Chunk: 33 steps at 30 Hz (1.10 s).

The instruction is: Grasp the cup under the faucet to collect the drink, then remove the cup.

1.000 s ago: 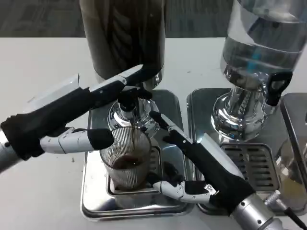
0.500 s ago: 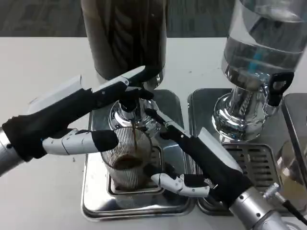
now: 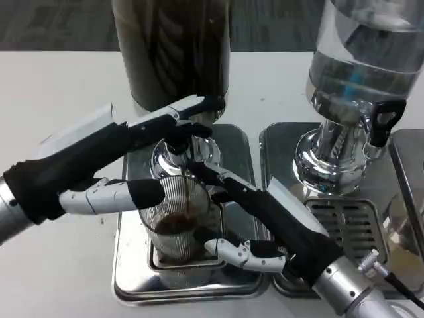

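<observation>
From the head view we count two drink dispensers on the white tabletop (image 3: 53, 86): a dark dispenser (image 3: 171, 50) at centre and a clear dispenser (image 3: 364, 66) on the right, each over its own steel drip tray, the left drip tray (image 3: 132, 271) and the right drip tray (image 3: 281, 142). We see one cup (image 3: 175, 222), a ribbed clear glass, standing on the left drip tray directly under the dark dispenser's faucet (image 3: 177, 142); a thin dark stream falls into it and a little brown drink sits at the bottom. The left robot hand (image 3: 126, 165) has its upper fingers laid over the faucet lever and a lower finger against the cup's left side. The right robot hand (image 3: 255, 218) wraps the cup from the right (fingers behind, thumb in front), holding it.
</observation>
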Tool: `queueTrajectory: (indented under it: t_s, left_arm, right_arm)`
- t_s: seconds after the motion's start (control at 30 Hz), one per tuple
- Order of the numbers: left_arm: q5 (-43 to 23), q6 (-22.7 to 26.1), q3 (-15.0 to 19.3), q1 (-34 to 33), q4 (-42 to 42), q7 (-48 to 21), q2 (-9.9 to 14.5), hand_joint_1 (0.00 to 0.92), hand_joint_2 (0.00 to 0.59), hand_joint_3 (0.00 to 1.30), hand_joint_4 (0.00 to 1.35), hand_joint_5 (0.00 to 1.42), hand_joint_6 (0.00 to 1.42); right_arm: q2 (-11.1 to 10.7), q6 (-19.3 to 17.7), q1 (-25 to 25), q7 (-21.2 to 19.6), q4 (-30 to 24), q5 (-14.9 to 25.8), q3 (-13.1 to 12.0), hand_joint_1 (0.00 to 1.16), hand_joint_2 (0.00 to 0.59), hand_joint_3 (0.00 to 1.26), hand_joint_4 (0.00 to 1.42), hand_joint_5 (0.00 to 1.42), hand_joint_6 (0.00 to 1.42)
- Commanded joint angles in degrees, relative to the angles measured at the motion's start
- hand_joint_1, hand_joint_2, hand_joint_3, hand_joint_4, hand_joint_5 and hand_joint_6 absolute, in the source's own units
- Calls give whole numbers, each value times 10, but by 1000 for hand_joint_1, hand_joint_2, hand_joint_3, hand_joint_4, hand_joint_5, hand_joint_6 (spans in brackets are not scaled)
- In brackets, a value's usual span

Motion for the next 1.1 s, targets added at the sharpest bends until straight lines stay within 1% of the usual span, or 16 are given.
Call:
queueTrajectory:
  t_s: [0.03,0.13,0.43,0.47,0.5,0.57,0.67,0.7,0.83,0.9,1.1]
  left_arm:
    - [16,5,-14,16,-9,-20,11,0,54,113,0,229,153]
    - [16,6,-13,16,-9,-19,11,0,54,119,1,230,152]
    - [17,5,-12,15,-8,-18,12,0,63,140,2,233,152]
    - [17,5,-12,15,-7,-18,12,0,63,141,2,234,152]
    - [17,5,-12,15,-7,-18,12,0,64,141,2,234,152]
    - [17,5,-12,15,-7,-18,12,0,64,139,0,234,152]
    - [19,4,-12,16,-7,-17,11,0,64,140,1,235,153]
    - [20,5,-12,16,-8,-16,10,0,64,141,1,235,153]
    - [21,3,-11,17,-6,-12,9,0,65,155,2,243,157]
    - [24,3,-9,18,-6,-7,8,0,66,171,25,263,173]
    - [27,5,14,23,1,23,7,0,67,215,94,285,201]
  right_arm:
    - [2,3,-10,2,7,6,-1,648,287,118,109,111,193]
    - [2,2,-17,5,14,7,0,655,278,118,109,99,181]
    - [0,3,-44,17,39,8,4,665,275,102,80,67,160]
    - [0,2,-47,19,42,8,6,683,282,97,77,62,147]
    - [-1,1,-49,21,44,8,6,713,301,96,77,62,145]
    - [-1,1,-52,23,46,9,8,728,306,96,77,61,144]
    - [-1,0,-53,24,50,10,5,664,281,86,64,50,132]
    - [-1,0,-54,23,50,9,5,659,278,86,64,50,129]
    - [-1,-1,-56,24,52,10,5,679,272,86,64,38,129]
    - [-2,-3,-55,25,52,12,4,677,272,86,64,38,129]
    - [-4,-2,-53,26,54,17,1,657,266,85,54,39,138]
